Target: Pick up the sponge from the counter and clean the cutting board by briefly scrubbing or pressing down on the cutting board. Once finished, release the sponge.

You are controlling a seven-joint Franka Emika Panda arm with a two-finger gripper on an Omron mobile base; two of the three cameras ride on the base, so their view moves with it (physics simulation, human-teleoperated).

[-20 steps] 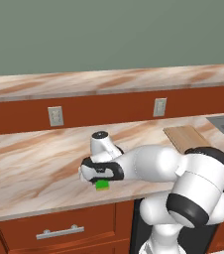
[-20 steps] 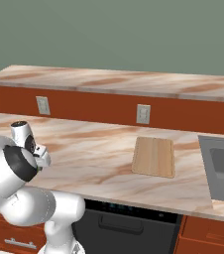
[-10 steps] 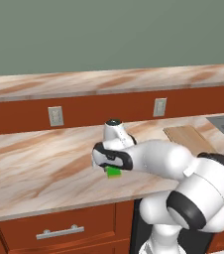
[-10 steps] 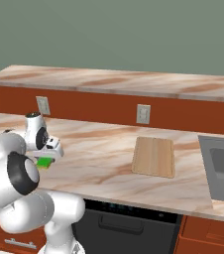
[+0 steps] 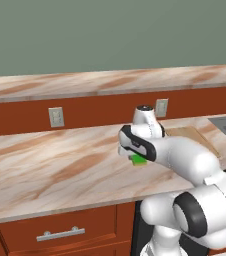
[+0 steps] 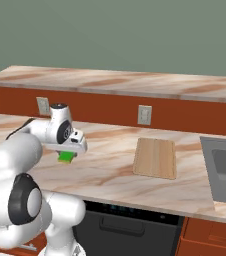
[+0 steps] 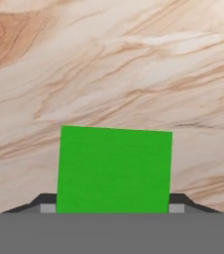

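The gripper (image 7: 114, 208) is clamped on the sponge (image 7: 115, 169), fingers pressed to its two sides (their tips largely hidden behind the green block). In the right base view the sponge (image 6: 66, 157) appears lifted just off the counter (image 6: 110, 170). The cutting board (image 6: 156, 157) lies well apart, bare marble between.

Bright green sponge (image 7: 114, 168), beige-and-brown marbled counter (image 5: 50, 170), light-tan wooden cutting board (image 6: 156, 157), reddish-brown cabinets (image 5: 60, 232)
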